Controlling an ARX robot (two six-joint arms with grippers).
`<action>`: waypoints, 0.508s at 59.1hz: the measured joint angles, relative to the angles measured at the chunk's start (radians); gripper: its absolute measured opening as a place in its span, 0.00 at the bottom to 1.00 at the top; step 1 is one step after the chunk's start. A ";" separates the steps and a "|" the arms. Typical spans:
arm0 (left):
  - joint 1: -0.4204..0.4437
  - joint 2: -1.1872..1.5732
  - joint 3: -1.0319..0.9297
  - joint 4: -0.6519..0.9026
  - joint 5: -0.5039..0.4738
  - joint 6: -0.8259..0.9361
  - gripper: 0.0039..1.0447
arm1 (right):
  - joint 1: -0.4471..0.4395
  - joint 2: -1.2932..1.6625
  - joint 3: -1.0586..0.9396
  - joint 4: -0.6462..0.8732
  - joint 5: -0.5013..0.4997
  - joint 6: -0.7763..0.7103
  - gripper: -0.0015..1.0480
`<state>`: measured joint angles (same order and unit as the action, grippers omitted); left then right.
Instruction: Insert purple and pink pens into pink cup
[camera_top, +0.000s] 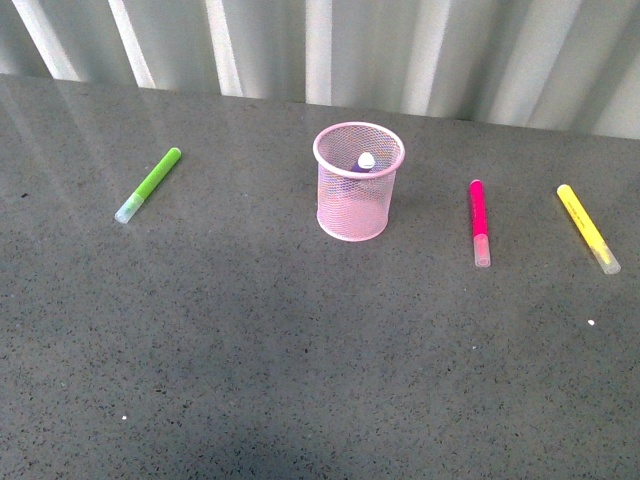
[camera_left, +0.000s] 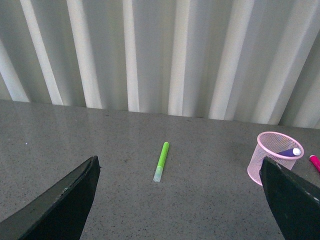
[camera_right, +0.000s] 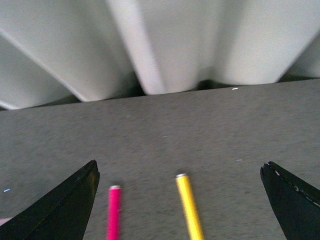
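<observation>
Right of the pink cup (camera_top: 358, 195) holding the purple pen (camera_top: 363, 163) lie pink pen (camera_top: 479, 222) and yellow marker (camera_top: 587, 228); green marker (camera_top: 148, 185) left. Only wrist views show left gripper (camera_left: 179, 165), right gripper (camera_right: 179, 166), both spread.

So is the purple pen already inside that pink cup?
Inside. The purple pen leans within the pink cup, its pale end near the rim; the pink pen lies on the table outside.

The purple pen (camera_top: 365, 161) is mostly hidden by the pink cup (camera_top: 350, 215). In the right wrist view, the pink pen (camera_right: 114, 215) and yellow marker (camera_right: 189, 210) are cropped.
</observation>
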<state>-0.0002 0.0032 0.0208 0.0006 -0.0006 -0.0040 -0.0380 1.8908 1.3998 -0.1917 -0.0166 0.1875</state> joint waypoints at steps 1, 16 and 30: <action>0.000 0.000 0.000 0.000 0.000 0.000 0.94 | 0.012 0.010 0.014 -0.011 0.001 0.009 0.93; 0.000 0.000 0.000 0.000 0.000 0.000 0.94 | 0.051 0.168 0.073 -0.069 -0.022 0.116 0.93; 0.000 0.000 0.000 0.000 0.000 0.000 0.94 | 0.058 0.254 0.071 -0.055 -0.045 0.182 0.93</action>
<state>-0.0002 0.0032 0.0208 0.0006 -0.0006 -0.0040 0.0200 2.1452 1.4712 -0.2470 -0.0616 0.3691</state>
